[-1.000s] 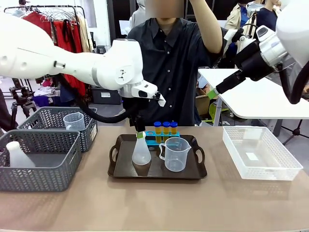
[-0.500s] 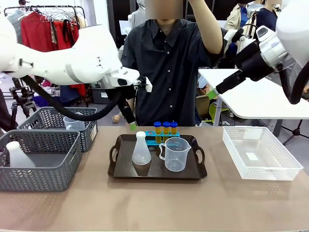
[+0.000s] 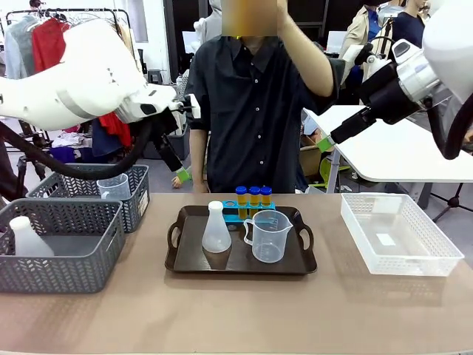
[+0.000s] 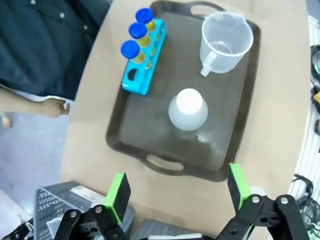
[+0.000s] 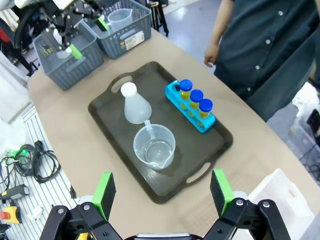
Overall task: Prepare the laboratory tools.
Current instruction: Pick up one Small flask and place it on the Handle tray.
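Far left on your table, two grey mesh baskets (image 3: 63, 244): the near one holds a white flask-like bottle (image 3: 28, 238), the far one a spare clear beaker (image 3: 113, 186). Above them your left gripper (image 3: 182, 174) has just pulled up and back. A second ago it was down at the conical flask (image 3: 216, 228); now it hangs well clear, off the tray's left end, pads spread as wide as they go, holding nothing.

So the flask has been let go. It stands upright on the dark brown tray (image 3: 177, 260), left of centre. Just beside it to the right stands the measuring beaker (image 3: 268, 236), handle facing the flask. Behind both sits the blue rack (image 3: 235, 215) with three blue-capped tubes (image 3: 253, 197) in it. From the left wrist, one end hole shows empty (image 4: 132, 76), so by my reckoning a fourth tube is likely the person's job.

Further right, a white mesh tray (image 3: 399, 234). Up high, your right gripper (image 3: 324, 143) waits, jaws wide apart and empty in its own view.
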{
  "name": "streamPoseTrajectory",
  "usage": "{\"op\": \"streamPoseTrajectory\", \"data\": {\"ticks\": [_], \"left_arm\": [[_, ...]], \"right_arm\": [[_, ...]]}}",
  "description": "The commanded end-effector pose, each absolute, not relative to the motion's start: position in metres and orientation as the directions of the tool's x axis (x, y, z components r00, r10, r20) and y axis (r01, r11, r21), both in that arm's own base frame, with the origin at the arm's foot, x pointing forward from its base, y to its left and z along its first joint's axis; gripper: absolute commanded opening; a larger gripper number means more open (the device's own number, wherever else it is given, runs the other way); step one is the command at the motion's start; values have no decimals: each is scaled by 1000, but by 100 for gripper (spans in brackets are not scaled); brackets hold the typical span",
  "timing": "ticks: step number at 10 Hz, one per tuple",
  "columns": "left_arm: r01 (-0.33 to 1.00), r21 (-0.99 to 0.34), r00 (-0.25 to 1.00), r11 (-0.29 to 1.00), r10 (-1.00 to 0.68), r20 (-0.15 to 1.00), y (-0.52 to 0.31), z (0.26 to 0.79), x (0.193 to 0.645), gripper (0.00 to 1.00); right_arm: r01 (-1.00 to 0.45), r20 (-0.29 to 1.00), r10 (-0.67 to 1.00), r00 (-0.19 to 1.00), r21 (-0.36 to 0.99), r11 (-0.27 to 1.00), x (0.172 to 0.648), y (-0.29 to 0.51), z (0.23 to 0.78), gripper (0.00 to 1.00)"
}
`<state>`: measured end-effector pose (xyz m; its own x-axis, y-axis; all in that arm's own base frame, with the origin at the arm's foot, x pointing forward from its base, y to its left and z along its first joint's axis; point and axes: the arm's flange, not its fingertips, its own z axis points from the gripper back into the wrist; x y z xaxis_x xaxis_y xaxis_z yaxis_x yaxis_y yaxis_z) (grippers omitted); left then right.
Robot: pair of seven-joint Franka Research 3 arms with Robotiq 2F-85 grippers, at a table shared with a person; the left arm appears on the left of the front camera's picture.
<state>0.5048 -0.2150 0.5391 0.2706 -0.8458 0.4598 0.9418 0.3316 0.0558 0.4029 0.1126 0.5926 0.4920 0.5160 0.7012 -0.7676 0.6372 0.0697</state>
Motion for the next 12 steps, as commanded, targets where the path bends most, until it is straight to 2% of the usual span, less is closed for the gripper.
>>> {"op": "streamPoseTrajectory", "data": {"ticks": [1, 3, 12], "left_arm": [[959, 56, 205, 279, -814, 544, -202, 542, 500, 100], [963, 57, 179, 264, -783, 595, -192, 552, 501, 100], [962, 155, 76, 226, -762, 644, -200, 588, 489, 100]], "right_arm": [[-770, 706, 511, 491, 77, 634, 403, 113, 594, 100], [-770, 706, 511, 491, 77, 634, 403, 113, 594, 100], [-770, 706, 511, 491, 77, 634, 403, 113, 594, 100]]}}
